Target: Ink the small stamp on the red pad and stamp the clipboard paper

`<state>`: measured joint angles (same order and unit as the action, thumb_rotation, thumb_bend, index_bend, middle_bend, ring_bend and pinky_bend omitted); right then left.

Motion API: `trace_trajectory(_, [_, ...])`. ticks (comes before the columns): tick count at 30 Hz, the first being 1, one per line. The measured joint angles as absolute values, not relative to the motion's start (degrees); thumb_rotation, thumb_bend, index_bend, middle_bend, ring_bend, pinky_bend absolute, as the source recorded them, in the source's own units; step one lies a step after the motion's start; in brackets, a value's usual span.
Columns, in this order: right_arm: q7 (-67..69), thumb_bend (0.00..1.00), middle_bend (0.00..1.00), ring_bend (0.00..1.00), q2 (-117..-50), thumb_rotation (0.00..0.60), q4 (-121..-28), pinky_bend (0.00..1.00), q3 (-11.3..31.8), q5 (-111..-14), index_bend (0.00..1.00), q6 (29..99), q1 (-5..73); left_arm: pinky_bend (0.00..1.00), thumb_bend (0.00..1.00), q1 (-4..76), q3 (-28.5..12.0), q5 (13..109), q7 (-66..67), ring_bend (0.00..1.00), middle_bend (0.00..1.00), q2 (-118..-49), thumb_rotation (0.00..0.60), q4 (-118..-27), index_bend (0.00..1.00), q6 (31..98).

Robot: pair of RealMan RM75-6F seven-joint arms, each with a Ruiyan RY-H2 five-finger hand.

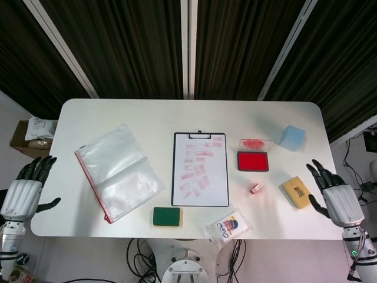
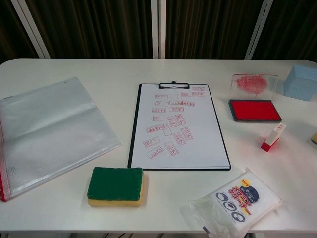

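Stamp shows in both views; only the head view shows empty, spread hands.

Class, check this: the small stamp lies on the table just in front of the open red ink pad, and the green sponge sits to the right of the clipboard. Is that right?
Not quite. The green sponge sits at the near left corner of the clipboard, not to its right, as the chest view shows. The small stamp does lie just in front of the open red ink pad.

One clipboard, one stamp, one pad, two sponges.
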<state>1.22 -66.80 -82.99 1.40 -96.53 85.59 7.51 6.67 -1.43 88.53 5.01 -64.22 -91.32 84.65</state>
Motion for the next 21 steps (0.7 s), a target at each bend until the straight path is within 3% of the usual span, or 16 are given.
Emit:
trace_trajectory(5, [-3.5, 0.28, 0.28, 0.79, -67.0, 0.600, -82.9, 1.00, 1.3, -97.7, 0.20, 81.2, 10.4, 0.16, 0.00, 6.7, -1.3, 88.1, 4.9, 0.06, 0.07, -64.4, 0.600, -91.3, 0.04, 84.2])
trace_trajectory(14, [-14.4, 0.28, 0.26, 0.79, -70.4, 0.600, -81.6, 1.00, 1.0, -97.5, 0.19, 68.8, 17.4, 0.16, 0.00, 6.9, -1.1, 87.7, 5.4, 0.06, 0.07, -64.7, 0.600, -91.1, 0.04, 83.4])
trace_trajectory(21, [-16.1, 0.28, 0.22, 0.79, -76.2, 0.600, -76.8, 1.00, 0.7, -97.7, 0.15, 64.7, 21.4, 0.16, 0.00, 7.1, -1.2, 87.3, 5.6, 0.06, 0.07, -64.7, 0.600, -91.3, 0.04, 82.9])
